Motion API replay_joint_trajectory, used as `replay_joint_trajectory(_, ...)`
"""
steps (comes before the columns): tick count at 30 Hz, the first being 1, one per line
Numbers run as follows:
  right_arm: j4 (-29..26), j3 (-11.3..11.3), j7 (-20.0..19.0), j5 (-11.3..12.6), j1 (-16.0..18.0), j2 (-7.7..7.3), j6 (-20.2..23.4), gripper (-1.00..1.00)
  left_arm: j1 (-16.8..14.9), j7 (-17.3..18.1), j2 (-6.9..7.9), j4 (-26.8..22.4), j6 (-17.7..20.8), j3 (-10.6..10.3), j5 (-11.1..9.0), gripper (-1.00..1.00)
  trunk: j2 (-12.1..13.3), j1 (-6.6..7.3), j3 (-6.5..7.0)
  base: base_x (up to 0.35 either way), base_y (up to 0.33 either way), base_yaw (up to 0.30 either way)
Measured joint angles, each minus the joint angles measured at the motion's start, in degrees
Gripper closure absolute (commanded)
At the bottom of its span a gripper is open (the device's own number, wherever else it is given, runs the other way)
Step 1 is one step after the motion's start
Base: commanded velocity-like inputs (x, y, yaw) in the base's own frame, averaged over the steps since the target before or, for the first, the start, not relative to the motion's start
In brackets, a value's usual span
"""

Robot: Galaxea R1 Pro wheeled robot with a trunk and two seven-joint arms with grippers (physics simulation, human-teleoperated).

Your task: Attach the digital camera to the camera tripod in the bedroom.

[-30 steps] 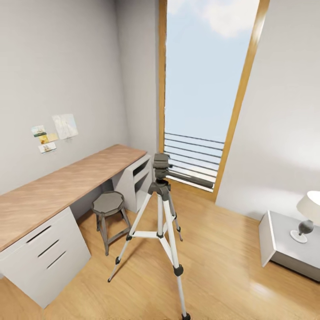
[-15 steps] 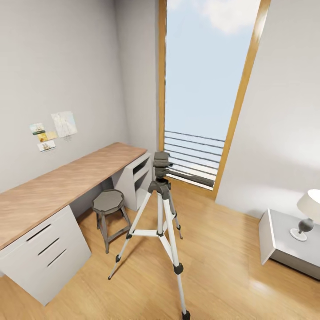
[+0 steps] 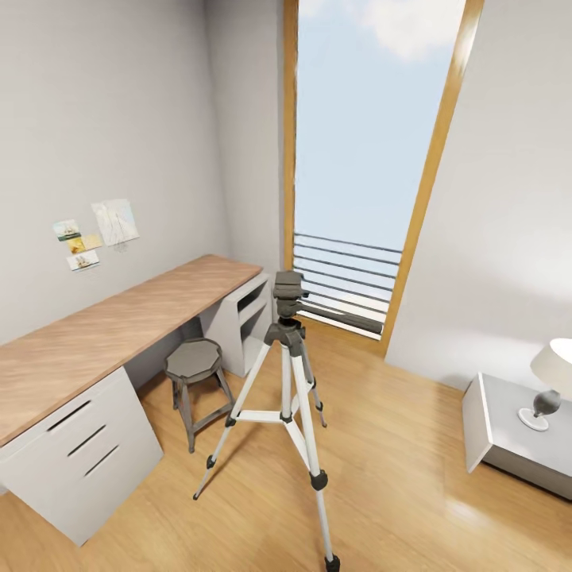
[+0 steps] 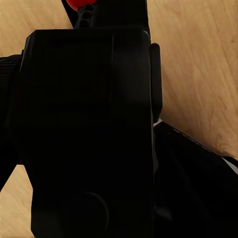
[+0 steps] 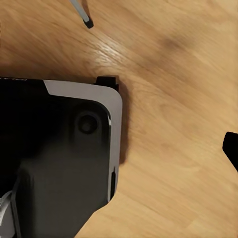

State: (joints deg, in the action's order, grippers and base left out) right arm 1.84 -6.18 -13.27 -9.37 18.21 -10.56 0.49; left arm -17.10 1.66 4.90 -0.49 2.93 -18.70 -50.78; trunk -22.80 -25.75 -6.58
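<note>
The camera tripod (image 3: pixel 287 397) stood upright on the light wood plank floor (image 3: pixel 397 461) of the bedroom, its three silver-white legs spread and its black feet on the boards, in the open middle of the room. Its dark grey head (image 3: pixel 287 287) sat at the top with the long black pan handle (image 3: pixel 342 319) reaching out toward the tall wood-framed window (image 3: pixel 361 159). Just beside the tripod, toward the desk, stood a short grey stool (image 3: pixel 195 373) with an octagonal seat, partly under the front edge of the wood-topped white desk (image 3: pixel 111 334), which ran along the wall to the far corner by the window. Small pictures (image 3: pixel 95 232) hung on the wall above the desk. At the room's other side a low grey-white stand (image 3: pixel 496 433) carried a lamp (image 3: pixel 550 381). In the left wrist view the digital camera (image 4: pixel 89 129) loomed very close as a black box with a red dot (image 4: pixel 79 4) at one edge, the floor behind it; whether the left gripper was clamped on it could not be told. In the right wrist view a dark body with a grey rim (image 5: pixel 64 148) lay over the floor, and a tripod foot (image 5: pixel 83 14) showed near it; the right gripper's state could not be told either.
</note>
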Motion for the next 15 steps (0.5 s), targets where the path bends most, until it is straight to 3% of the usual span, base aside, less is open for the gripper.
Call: replay_joint_trajectory(15,-0.03,0.00,0.08,-0.01,0.03,0.47,0.05,-1.00,0.00,0.02,0.00,0.00,0.00,0.00,0.00,1.00,0.00,0.00,0.00,0.000,0.000,0.000)
